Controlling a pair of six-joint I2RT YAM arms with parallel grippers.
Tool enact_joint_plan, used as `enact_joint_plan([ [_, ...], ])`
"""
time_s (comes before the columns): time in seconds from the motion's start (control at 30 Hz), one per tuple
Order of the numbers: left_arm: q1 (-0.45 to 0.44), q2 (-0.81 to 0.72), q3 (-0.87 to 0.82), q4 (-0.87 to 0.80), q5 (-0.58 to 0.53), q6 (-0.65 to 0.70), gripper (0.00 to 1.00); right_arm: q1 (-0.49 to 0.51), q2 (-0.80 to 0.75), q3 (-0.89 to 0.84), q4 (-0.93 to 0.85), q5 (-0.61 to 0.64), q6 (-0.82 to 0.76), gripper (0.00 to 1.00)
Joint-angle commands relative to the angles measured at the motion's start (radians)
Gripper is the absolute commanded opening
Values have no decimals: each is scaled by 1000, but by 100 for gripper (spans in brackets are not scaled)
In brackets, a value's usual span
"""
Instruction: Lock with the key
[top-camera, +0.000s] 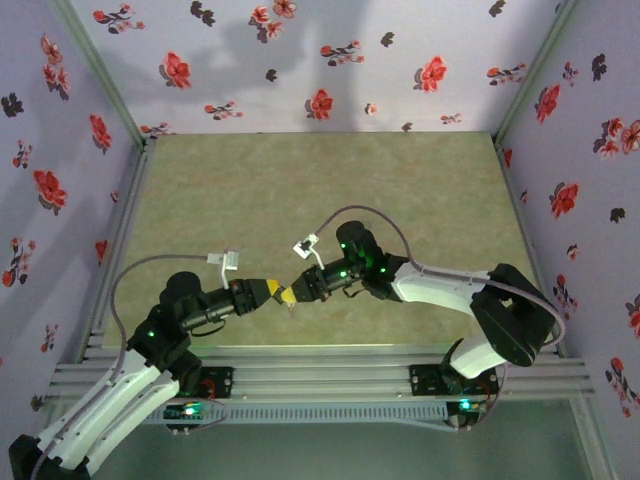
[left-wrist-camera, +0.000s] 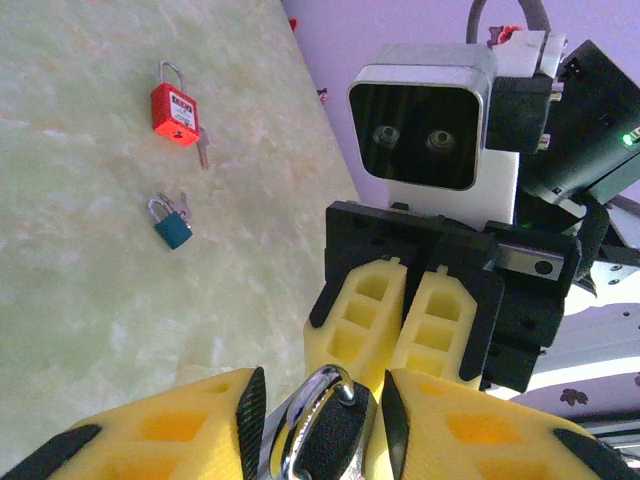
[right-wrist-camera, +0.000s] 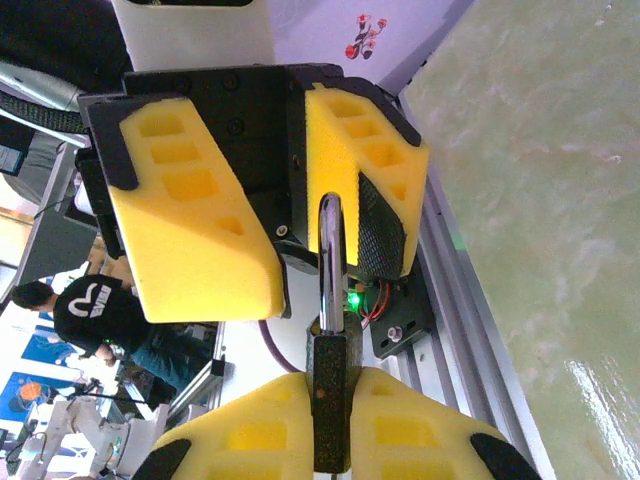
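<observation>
Above the near strip of the counter, the right tool is clamped on the dark body of the padlock, while the left tool straddles its steel shackle, jaws seemingly not yet tight. Rigid, smooth and probably weighty, the padlock is best held by its flat body faces. Farther off lie a red padlock and a teal padlock.

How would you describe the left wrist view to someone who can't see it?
The left gripper has a padlock shackle between its yellow fingers, facing the right gripper, whose yellow fingers are shut. Beyond, a red padlock and a teal padlock lie on the table.
</observation>
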Motion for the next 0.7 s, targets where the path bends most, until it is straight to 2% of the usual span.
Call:
enact_joint_plan([
  [0.0, 12, -9, 33, -25, 21, 38, 39, -3, 3, -6, 46, -32, 14, 0],
  [0.27, 22, -25, 32, -23, 16, 35, 39, -4, 4, -7, 55, -38, 18, 0],
  [0.67, 45, -70, 24, -32, 16, 27, 32, 2, 15, -4, 64, -47, 24, 0],
])
